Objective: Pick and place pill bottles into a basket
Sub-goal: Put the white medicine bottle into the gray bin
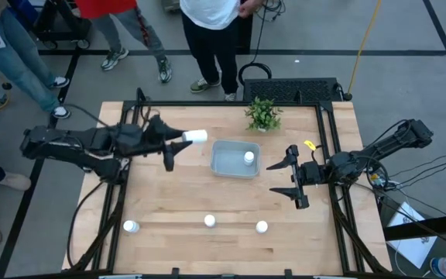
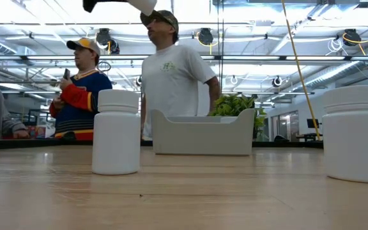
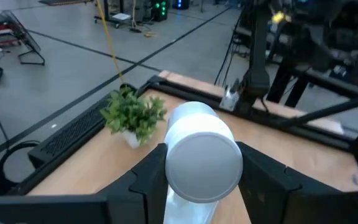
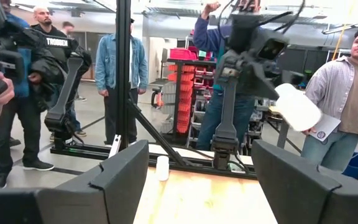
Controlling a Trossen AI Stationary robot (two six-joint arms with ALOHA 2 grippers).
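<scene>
Left jaws grip pill bottle [image 1: 196, 136] horizontally, pointing basketward [image 1: 223, 167].

Left gripper [image 1: 188, 137] clamping pill bottle [image 1: 197, 136] beside basket [image 1: 224, 167]; one bottle [image 1: 248, 157] inside. Three bottles [image 1: 209, 221] near front edge. Right gripper [image 1: 283, 177] spread wide.

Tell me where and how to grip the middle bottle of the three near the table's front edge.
Take the middle bottle around its round body just under the cap, coming straight down from above. It stands upright and apart from its neighbours, so fingers fit either side. The open right gripper is free; the left gripper already holds a bottle.
</scene>
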